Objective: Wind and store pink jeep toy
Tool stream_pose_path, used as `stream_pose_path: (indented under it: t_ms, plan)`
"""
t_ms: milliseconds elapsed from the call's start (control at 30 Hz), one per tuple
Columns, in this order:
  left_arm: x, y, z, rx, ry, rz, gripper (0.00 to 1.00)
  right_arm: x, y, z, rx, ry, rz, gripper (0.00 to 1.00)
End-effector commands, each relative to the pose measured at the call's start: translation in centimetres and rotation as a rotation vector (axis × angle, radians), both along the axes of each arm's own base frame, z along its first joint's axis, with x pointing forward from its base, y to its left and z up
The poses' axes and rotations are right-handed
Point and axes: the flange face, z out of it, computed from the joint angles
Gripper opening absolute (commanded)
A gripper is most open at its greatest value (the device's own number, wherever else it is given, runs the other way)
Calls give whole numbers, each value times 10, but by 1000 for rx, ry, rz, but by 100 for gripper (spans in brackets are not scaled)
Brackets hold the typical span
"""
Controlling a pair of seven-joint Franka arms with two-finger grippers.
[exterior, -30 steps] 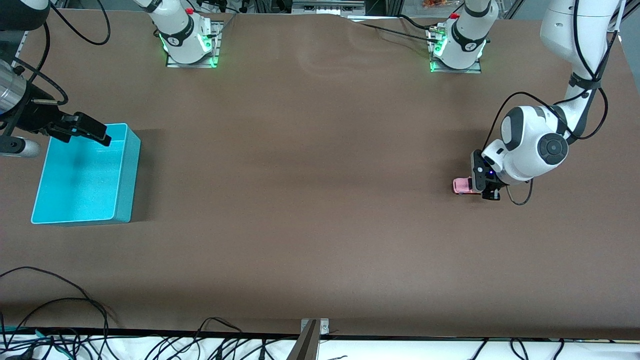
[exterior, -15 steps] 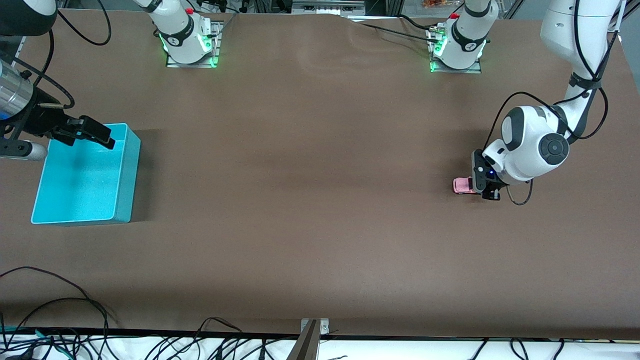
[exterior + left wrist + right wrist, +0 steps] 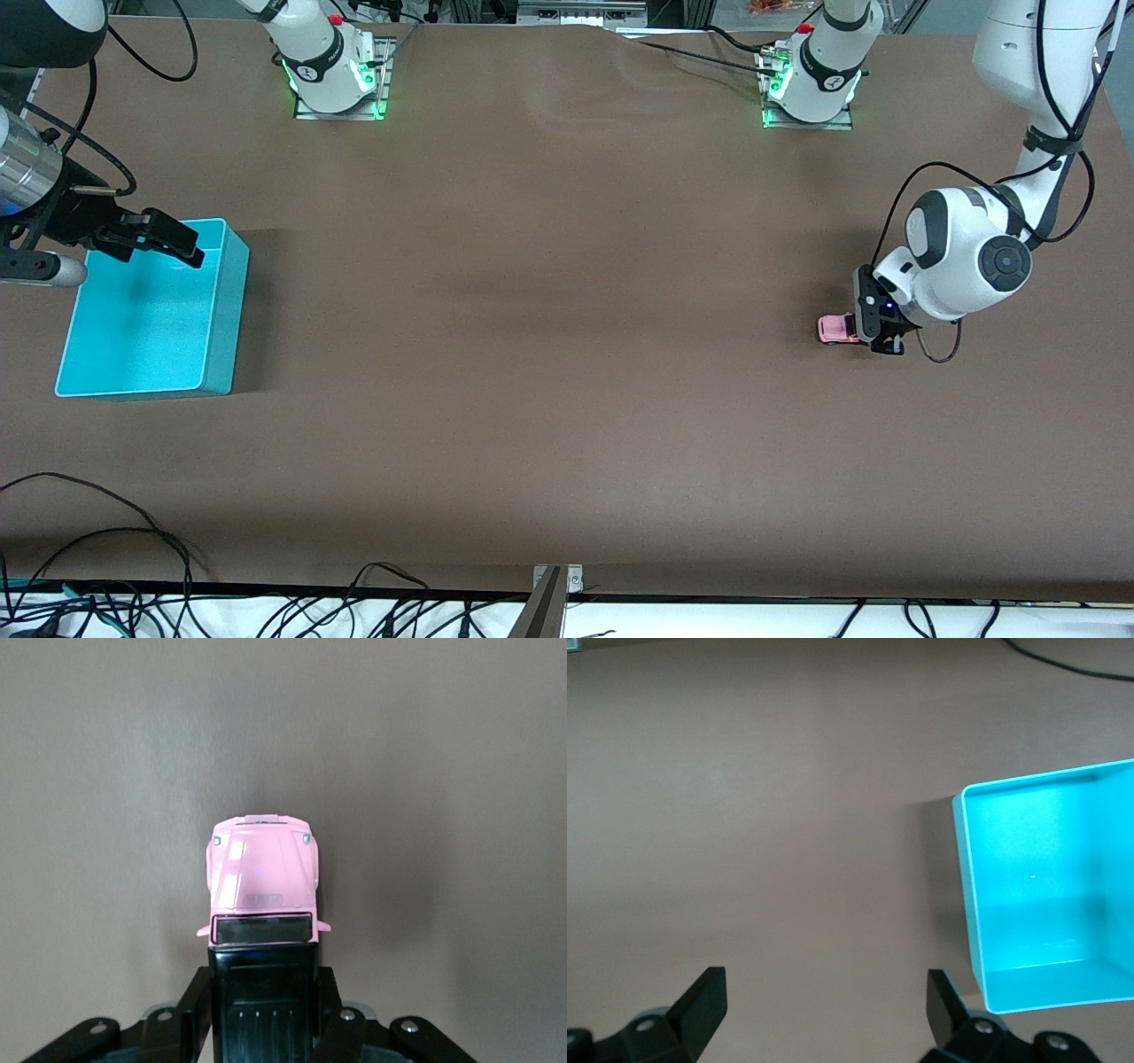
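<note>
I have the left gripper [image 3: 873,335] down on the table [image 3: 549,354] at about three o'clock in the front view, toward the left arm's end. Its fingers [image 3: 202,988] are clamped on the back half of the pink jeep [image 3: 833,329]. In the left wrist view the jeep [image 3: 261,877] has its black roof between the fingers and its pink hood pointing away from the gripper, wheels on the brown surface as far as I can tell.

Over the last second the gripper and the jeep have slid together a little further toward three o'clock, the jeep travelling tail first. I read that as the pull-back stroke that winds it, so winding looks under way rather than finished. I can't tell from here how much spring is loaded.

The right gripper [image 3: 164,241] is at about nine o'clock, hanging over the corner of the blue bin [image 3: 226,301] nearest the robots' bases. It has crept slightly inward over that corner in the same second. Its fingers [image 3: 700,997] are spread wide and hold nothing; that arm is waiting.

The bin [image 3: 967,895] shows nothing inside, and it sits well apart from the jeep, nearly the whole table away. Storing is therefore not yet done, and the jeep will have to cross the table to get there.
</note>
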Motion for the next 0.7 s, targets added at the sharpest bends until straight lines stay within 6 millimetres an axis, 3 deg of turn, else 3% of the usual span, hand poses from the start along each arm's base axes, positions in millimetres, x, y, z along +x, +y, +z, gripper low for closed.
stream_pose_path:
  t_ms: [0,267,667]
  plan:
    - [-4,29,-14,-15,18,-18,0,-4,-1,-3,-29,-6,-4,100]
    - [-9,60,-13,-16,14,-19,0,-4,-1,-3,-25,3,-7,100]
    - [-25,123,-13,-6,18,-18,0,-3,-3,-7,-27,8,-22,100]
